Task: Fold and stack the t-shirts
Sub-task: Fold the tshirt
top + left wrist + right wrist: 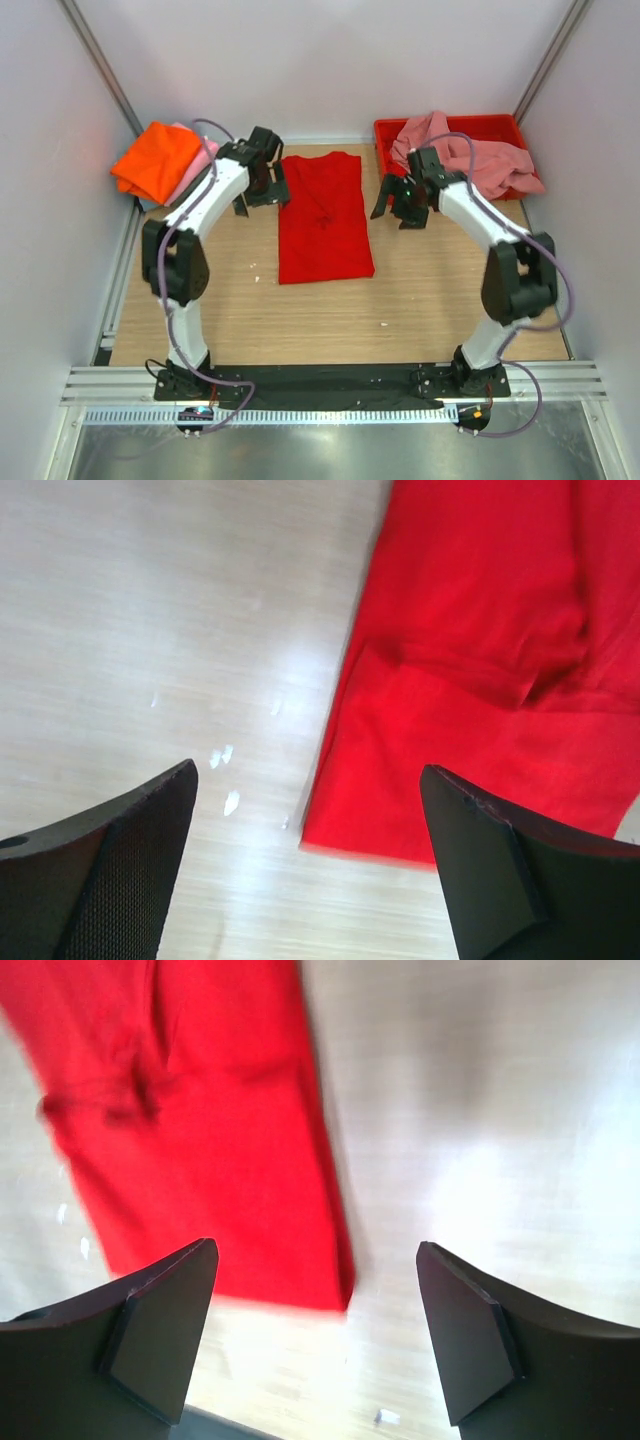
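Note:
A bright red t-shirt [322, 220] lies flat on the wooden table, folded into a long strip with its sleeves tucked in. It also shows in the left wrist view [480, 680] and the right wrist view [190, 1130]. My left gripper [259, 191] is open and empty, above the table just left of the shirt's top. My right gripper [402, 204] is open and empty, just right of the shirt's upper edge. A folded orange shirt [155, 160] sits on a light pink one [197, 165] at the back left. A dusty pink shirt [480, 160] lies crumpled in the tray.
A rigid red plastic tray [500, 128] stands at the back right corner. White walls close in on both sides and the back. Small white specks [225, 755] lie on the wood left of the red shirt.

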